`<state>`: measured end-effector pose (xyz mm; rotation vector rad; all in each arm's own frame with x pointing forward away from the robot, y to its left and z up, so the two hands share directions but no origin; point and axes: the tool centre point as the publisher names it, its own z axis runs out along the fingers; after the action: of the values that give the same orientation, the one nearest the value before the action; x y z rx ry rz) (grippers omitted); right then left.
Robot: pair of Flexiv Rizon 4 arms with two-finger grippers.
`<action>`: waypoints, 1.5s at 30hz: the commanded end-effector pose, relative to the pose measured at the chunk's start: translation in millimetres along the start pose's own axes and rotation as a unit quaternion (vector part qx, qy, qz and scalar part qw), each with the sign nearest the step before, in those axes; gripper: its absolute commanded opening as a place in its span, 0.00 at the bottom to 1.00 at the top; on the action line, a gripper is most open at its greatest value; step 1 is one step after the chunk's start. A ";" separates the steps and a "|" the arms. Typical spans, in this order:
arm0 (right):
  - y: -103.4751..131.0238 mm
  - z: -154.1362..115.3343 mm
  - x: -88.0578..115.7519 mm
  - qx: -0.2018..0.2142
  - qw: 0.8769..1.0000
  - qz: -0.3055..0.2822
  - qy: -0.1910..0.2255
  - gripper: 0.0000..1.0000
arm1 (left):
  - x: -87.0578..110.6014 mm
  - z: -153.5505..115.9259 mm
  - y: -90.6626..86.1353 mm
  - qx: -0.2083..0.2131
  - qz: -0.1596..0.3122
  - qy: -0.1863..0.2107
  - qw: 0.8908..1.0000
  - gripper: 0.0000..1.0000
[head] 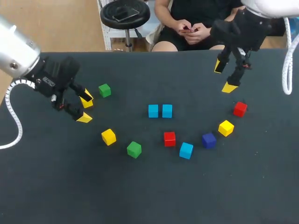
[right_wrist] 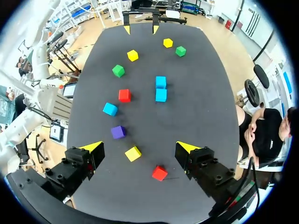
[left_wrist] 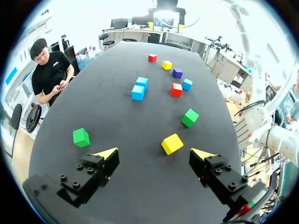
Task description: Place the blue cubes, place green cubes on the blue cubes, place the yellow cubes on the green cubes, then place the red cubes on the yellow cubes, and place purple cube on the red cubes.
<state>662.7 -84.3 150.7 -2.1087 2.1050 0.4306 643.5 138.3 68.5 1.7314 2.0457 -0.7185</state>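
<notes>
Two blue cubes (head: 160, 111) sit side by side at mid-table, and a third blue cube (head: 186, 150) lies nearer the front. Around them are a red cube (head: 169, 138), the purple cube (head: 209, 140), a yellow cube (head: 226, 128) and another red cube (head: 240, 108). On the left lie green cubes (head: 104, 90) (head: 134, 149) and a yellow cube (head: 108, 136). My left gripper (head: 85, 108) hangs open, with the yellow cube (left_wrist: 172, 143) just ahead of it. My right gripper (head: 224, 77) is open above the far right, with the red cube (right_wrist: 160, 173) between its fingers' lines, untouched.
Another yellow cube (right_wrist: 167, 43) sits beside the far green cube (right_wrist: 181, 51), close to my left gripper's far finger. In the left wrist view a green cube (left_wrist: 81, 137) lies just outside one finger. The black table (head: 149, 196) has bare room along its front.
</notes>
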 end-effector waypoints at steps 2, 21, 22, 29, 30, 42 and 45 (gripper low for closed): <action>5.7 0.6 1.6 0.089 0.996 0.000 -0.001 1.00 | 1.0 0.1 0.0 -0.001 0.001 -0.001 1.000 1.00; 76.7 27.7 -22.9 0.110 0.984 0.124 0.067 1.00 | 1.0 0.1 0.0 -0.001 0.001 -0.001 1.000 1.00; 79.6 29.1 -24.6 0.113 0.983 0.124 0.073 1.00 | 1.0 0.1 0.0 -0.001 0.001 -0.001 1.000 1.00; 98.0 45.4 -38.5 0.119 0.978 0.130 0.115 1.00 | 1.0 0.1 0.0 -0.001 0.001 -0.001 1.000 1.00; 100.1 49.2 -39.0 0.119 0.977 0.132 0.117 1.00 | 1.0 0.1 0.0 -0.001 0.001 -0.001 1.000 1.00; 106.8 112.7 -47.7 0.091 0.980 0.123 0.124 1.00 | 1.0 0.1 0.0 -0.001 0.001 -0.001 1.000 1.00; 104.5 124.9 -49.8 0.088 0.981 0.127 0.115 1.00 | 1.0 0.1 0.0 -0.001 0.001 -0.001 1.000 1.00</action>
<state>540.6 -7.1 71.9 -1.8834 2.4475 0.0103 643.5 138.3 68.5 1.7312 2.0456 -0.7187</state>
